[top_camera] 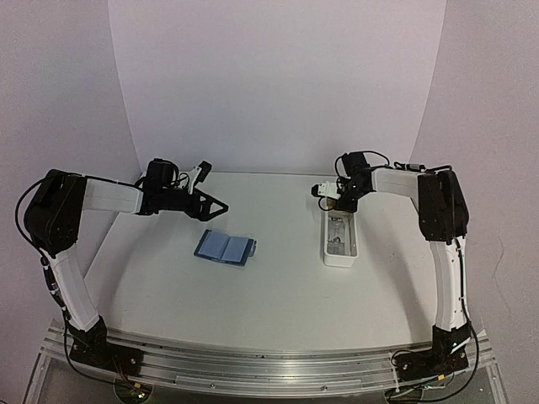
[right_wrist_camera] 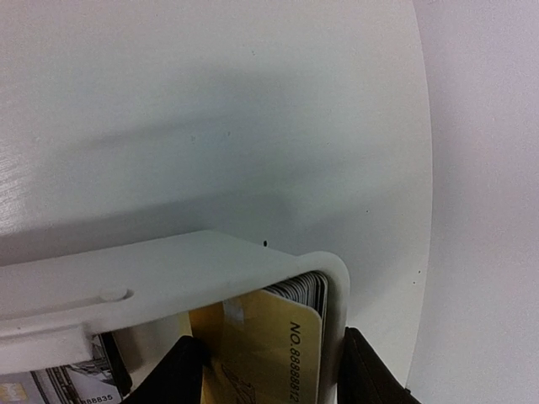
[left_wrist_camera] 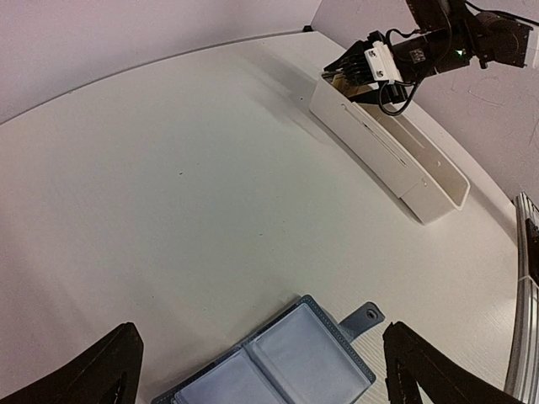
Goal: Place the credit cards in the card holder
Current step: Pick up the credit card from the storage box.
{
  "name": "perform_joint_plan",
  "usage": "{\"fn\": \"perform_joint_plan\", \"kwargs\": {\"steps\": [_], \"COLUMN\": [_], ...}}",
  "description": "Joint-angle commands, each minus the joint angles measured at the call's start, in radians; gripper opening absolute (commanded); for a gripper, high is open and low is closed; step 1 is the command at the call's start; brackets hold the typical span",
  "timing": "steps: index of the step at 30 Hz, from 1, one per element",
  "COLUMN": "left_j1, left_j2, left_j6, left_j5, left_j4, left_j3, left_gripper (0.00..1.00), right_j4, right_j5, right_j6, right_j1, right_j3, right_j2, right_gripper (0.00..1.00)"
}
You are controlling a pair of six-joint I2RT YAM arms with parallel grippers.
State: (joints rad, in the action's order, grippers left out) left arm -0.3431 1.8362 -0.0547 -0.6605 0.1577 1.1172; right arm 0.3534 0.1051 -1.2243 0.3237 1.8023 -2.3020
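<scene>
As R hand (right_wrist_camera: 271, 374) flanks card (right_wrist_camera: 257, 332), grip unclear

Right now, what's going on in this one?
The right gripper is down in the far end of the white tray, its fingers either side of a gold card standing there. Whether it grips the card yet is unclear. The blue card holder lies open on the table, with no card visibly in it. The left gripper hovers open just above the holder, holding nothing.
</scene>
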Motion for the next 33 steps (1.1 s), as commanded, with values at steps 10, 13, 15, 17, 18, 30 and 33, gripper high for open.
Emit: {"fn": "perform_joint_plan", "kwargs": {"steps": [10, 13, 15, 17, 18, 30, 33], "left_j1": [0.004, 0.004, 0.004, 0.004, 0.004, 0.004, 0.004], "left_j2": [-0.011, -0.011, -0.009, -0.009, -0.009, -0.009, -0.007], "left_j6": [-0.006, -0.007, -0.005, -0.004, -0.004, -0.005, -0.005], "left_j5": [-0.014, -0.014, -0.016, -0.018, -0.017, -0.016, -0.019], "left_j4": [0.021, 0.021, 0.022, 0.023, 0.023, 0.02, 0.023], "left_j3": [-0.005, -0.006, -0.006, -0.006, -0.005, -0.008, -0.007], "left_gripper": [0.99, 0.99, 0.99, 0.99, 0.99, 0.99, 0.99], "right_j4": [0.03, 0.029, 0.029, 0.03, 0.03, 0.036, 0.041], "right_j5": [0.001, 0.004, 0.006, 0.007, 0.007, -0.014, -0.011], "right_j6": [0.034, 0.033, 0.03, 0.03, 0.03, 0.031, 0.03], "right_j1": [-0.002, -0.002, -0.002, -0.002, -0.003, -0.002, -0.002], "right_j3": [0.04, 0.039, 0.034, 0.032, 0.032, -0.001, -0.011], "right_j2": [0.062, 0.072, 0.077, 0.079, 0.079, 0.108, 0.111], "right_gripper": [0.5, 0.49, 0.48, 0.45, 0.44, 0.33, 0.26]}}
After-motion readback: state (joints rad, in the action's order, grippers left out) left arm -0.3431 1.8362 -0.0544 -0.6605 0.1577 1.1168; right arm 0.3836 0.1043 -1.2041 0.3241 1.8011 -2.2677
